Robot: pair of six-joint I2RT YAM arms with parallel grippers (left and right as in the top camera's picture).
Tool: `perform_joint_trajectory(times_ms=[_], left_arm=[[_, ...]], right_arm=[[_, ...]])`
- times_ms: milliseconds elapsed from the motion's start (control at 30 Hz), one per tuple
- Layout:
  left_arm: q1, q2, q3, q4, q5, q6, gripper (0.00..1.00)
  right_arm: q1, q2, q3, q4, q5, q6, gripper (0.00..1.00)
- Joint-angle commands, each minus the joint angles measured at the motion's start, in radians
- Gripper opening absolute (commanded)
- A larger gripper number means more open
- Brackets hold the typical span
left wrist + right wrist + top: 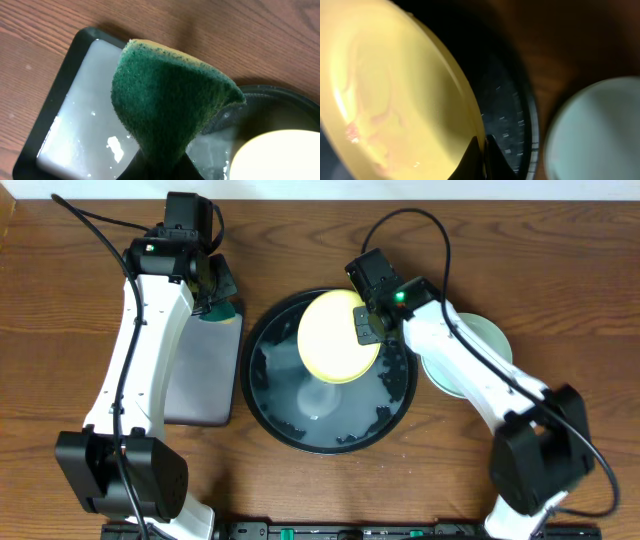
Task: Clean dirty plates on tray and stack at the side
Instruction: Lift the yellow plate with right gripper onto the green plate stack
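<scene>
My right gripper (484, 151) is pinching the rim of the yellow plate (395, 75), its two fingers pressed together on the edge, one on each face. The plate is held tilted above the upper half of the black tray (268, 395). The right wrist view shows a thin orange-red smear (353, 131) on its face, so it is not clean yet.

My left gripper (216, 292) is clamped on the sponge (165, 105), which is bent into a fold with its green side out. It hangs over the far end of the wet grey tray (75, 125), just beside the black tray's left rim and apart from the plate.

On the table to the right of the black tray lies a mint plate (485, 340), partly under my right arm. I cannot tell whether another lies beneath it. A pale round patch in the wet black tray may be a plate, but I cannot say.

I judge the step in hand to be scrubbing the yellow plate: it is held ready, with the sponge not on it. The next move calls for turning the yellow plate above the black tray while the sponge stays where it is, with a firm pinch, since a wet rim could slip.
</scene>
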Motion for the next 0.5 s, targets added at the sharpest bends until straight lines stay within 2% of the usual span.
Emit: perform_joint_trajectory(times_ms=[0,267,467], left_arm=[[0.005,0.003,-0.002,-0.003,-0.006,0.024,0.07],[0.005,0.003,-0.002,-0.003,-0.006,0.024,0.07],[0.005,0.003,-0.002,-0.003,-0.006,0.024,0.08]], right_arm=[[0.056,-0.045,0.006,-0.003,0.254,-0.090,0.01],[0.229,-0.084,0.006,0.001,0.795,-0.146,0.01],[0.331,-0.084,0.006,0.016,1.029,-0.146,0.01]])
